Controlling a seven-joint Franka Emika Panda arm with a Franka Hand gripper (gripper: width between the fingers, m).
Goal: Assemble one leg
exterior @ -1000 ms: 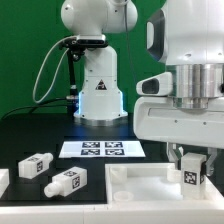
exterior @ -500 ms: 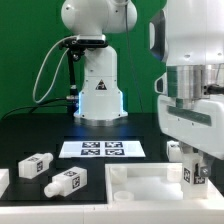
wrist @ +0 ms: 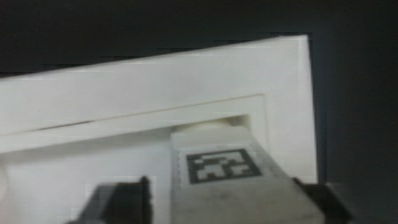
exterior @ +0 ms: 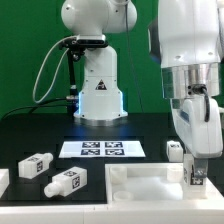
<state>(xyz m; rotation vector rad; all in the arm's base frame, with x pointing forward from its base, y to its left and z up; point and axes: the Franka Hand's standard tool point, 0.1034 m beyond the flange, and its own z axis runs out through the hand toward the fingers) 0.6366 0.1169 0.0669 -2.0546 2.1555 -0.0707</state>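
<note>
Hand [exterior: 196,176] clamped on leg [wrist: 224,166], tagged face between both fingers [wrist: 119,202], held right above the white panel's [wrist: 125,110] corner.

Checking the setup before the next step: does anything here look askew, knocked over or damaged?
Nothing stands out. The gripper holds a leg upright at a corner of the large flat white part. Two spare legs lie loose at the exterior view's left, and the marker board lies flat. No damage shows.
</note>
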